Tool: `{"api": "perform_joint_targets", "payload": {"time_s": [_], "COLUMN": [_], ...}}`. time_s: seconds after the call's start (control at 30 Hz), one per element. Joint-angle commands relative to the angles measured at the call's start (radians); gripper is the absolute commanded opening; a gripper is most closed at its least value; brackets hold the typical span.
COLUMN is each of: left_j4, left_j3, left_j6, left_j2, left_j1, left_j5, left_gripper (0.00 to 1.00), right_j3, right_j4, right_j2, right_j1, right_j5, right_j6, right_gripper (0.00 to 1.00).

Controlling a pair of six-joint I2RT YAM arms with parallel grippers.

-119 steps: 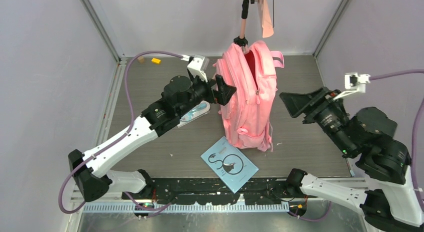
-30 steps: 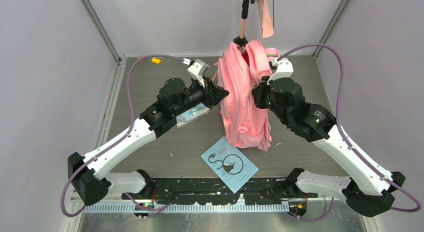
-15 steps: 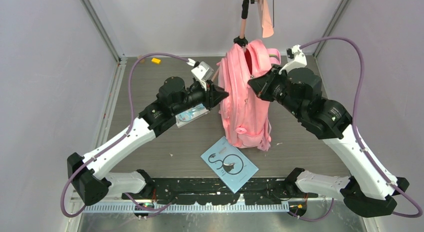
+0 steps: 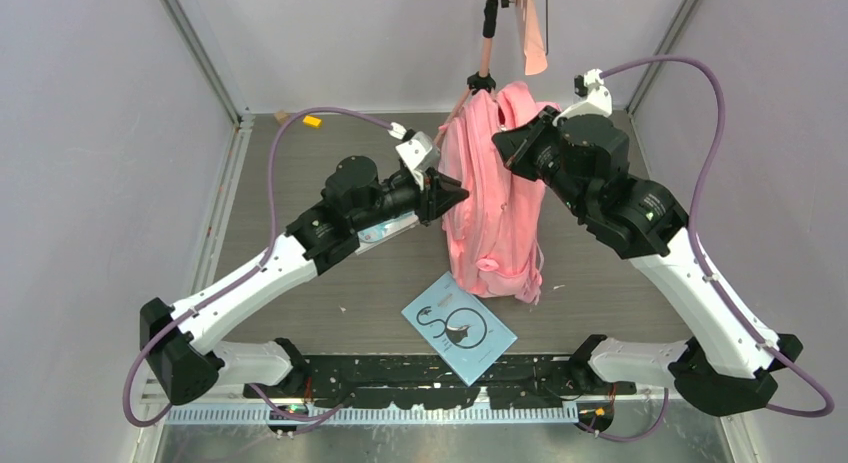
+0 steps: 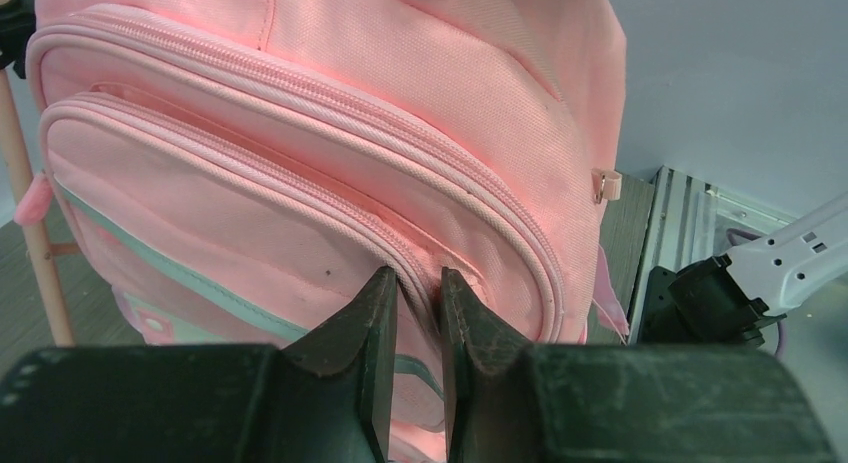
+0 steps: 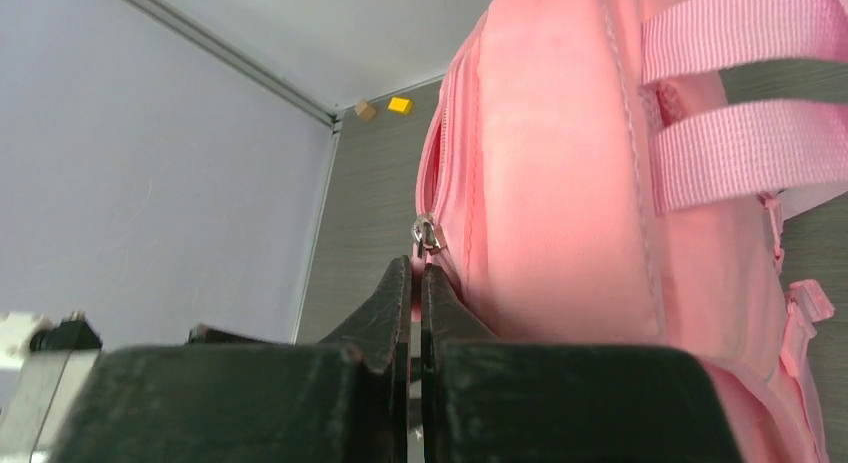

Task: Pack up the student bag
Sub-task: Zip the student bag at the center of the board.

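While both fingers pinch it, student bag (image 4: 492, 198) stands upright.

Both arms reach inward toward centre. Left gripper (image 5: 418, 298): fingers nearly closed, pinching a fold of the bag (image 5: 330, 173). Right gripper (image 6: 415, 283): fingers pressed together on the zip pull (image 6: 427, 235).

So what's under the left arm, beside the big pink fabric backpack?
A pale blue flat packet lies on the grey table, mostly covered by the left arm; its contents cannot be seen.
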Motion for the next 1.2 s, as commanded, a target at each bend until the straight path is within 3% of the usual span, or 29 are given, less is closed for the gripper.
{"api": "perform_joint_targets", "payload": {"time_s": [0.0,0.47,0.63,0.8,0.9,0.93,0.97,1.07,1.17], "left_j4": [0.027,0.233,0.193,0.128,0.034,0.009,-0.014,-0.087,-0.116], "left_j3": [0.004,-0.043,-0.046,-0.066,-0.025,-0.015,-0.007,0.015,0.020], "left_j6": [0.070,-0.034,-0.124,-0.159,-0.165,-0.166,-0.168,-0.178,-0.202], "left_j2": [0.021,0.060,0.064,0.001,-0.026,-0.033,-0.040,-0.054,-0.060], "left_j1": [-0.084,-0.218,-0.230,-0.230,-0.230,-0.230,-0.228,-0.215,-0.193], "left_j5": [0.060,-0.006,-0.072,-0.230,-0.370,-0.404,-0.428,-0.474,-0.480], "left_gripper": [0.00,0.00,0.00,0.00,0.00,0.00,0.00,0.00,0.00], "right_j3": [0.106,0.267,0.235,0.262,0.232,0.220,0.197,0.159,0.143], "right_j4": [0.147,0.138,0.211,0.198,0.191,0.191,0.189,0.173,0.112], "right_j2": [0.052,0.291,0.325,0.329,0.279,0.244,0.226,0.131,0.072], "right_j1": [-0.008,-0.028,-0.028,-0.028,-0.028,-0.029,-0.029,-0.028,-0.028], "right_j5": [0.138,0.227,0.237,0.197,0.119,0.098,0.055,-0.042,-0.104], "right_j6": [0.002,-0.125,-0.197,-0.241,-0.265,-0.269,-0.275,-0.278,-0.280], "right_gripper": [0.00,0.00,0.00,0.03,0.14,0.26,0.30,0.57,0.72]}}
